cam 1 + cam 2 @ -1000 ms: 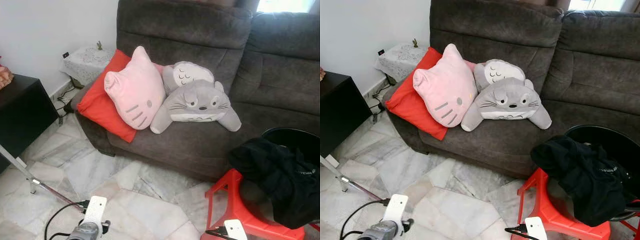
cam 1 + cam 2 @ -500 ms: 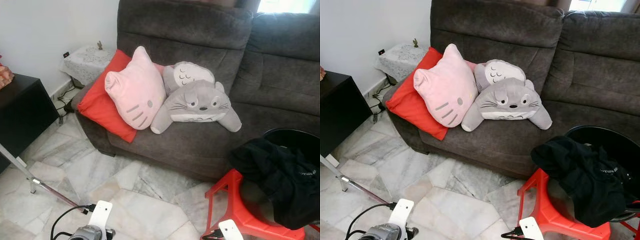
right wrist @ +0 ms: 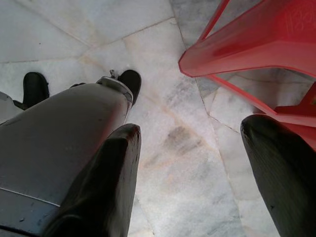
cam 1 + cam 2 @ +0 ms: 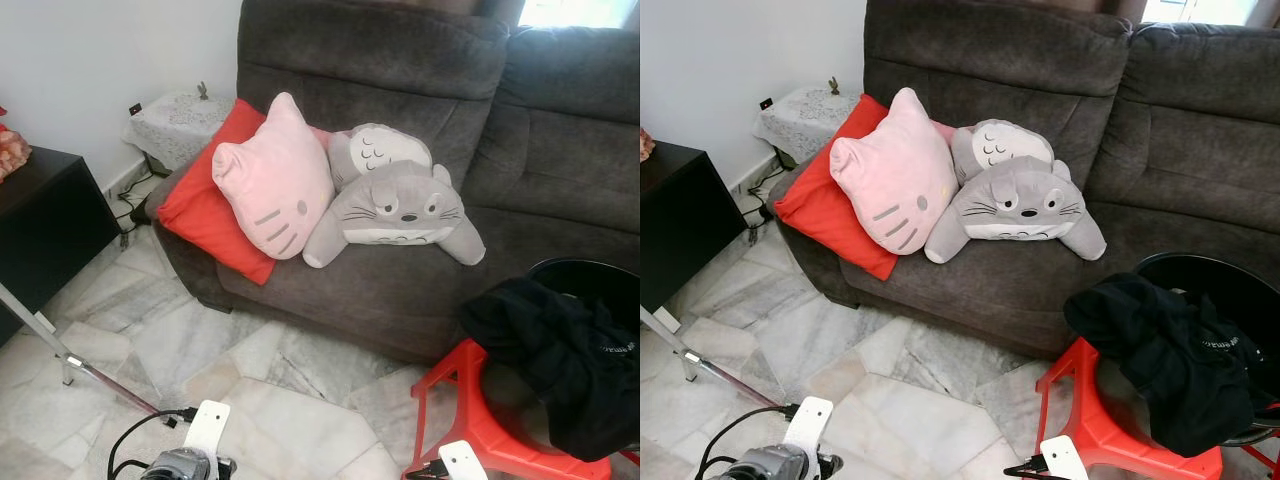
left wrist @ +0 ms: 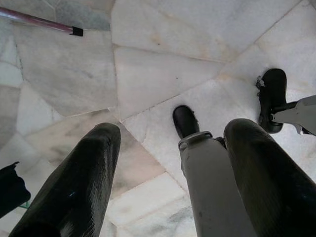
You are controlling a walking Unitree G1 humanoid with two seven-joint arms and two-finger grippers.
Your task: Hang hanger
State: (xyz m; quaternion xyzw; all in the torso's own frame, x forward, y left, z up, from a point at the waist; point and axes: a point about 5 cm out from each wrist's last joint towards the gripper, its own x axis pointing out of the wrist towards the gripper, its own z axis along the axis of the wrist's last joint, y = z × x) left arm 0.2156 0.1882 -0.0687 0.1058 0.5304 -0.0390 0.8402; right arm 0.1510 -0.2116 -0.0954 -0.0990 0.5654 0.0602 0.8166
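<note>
- My left gripper [image 5: 173, 128] hangs low over the marble floor [image 4: 280, 400], its two black fingers [image 5: 84, 182] spread wide with nothing between them.
- My right gripper [image 3: 192, 128] also hangs low, fingers parted and holding nothing. One finger [image 3: 281, 168] is just beside a leg of the red stool [image 3: 256, 39].
- I cannot tell where the hanger is, so I cannot place it relative to either gripper or say how it looks.
- A black basket [image 4: 585, 270] sits on the red stool, ahead of my right arm, and a crumpled black garment [image 4: 560, 350] is draped over its near rim.
- A thin metal pole [image 4: 60, 345] slants across the floor on my left, its foot near my left arm.
- Beyond the floor stands a dark grey sofa [image 4: 400, 270]. On it, a pink cat-face cushion [image 4: 275, 180] leans on a red cushion [image 4: 200, 215], and a grey plush [image 4: 400, 205] lies beside them.
- A black cabinet [image 4: 40, 220] stands at far left.
- A small table with a lace cloth [image 4: 180, 120] is tucked beside the sofa arm.
</note>
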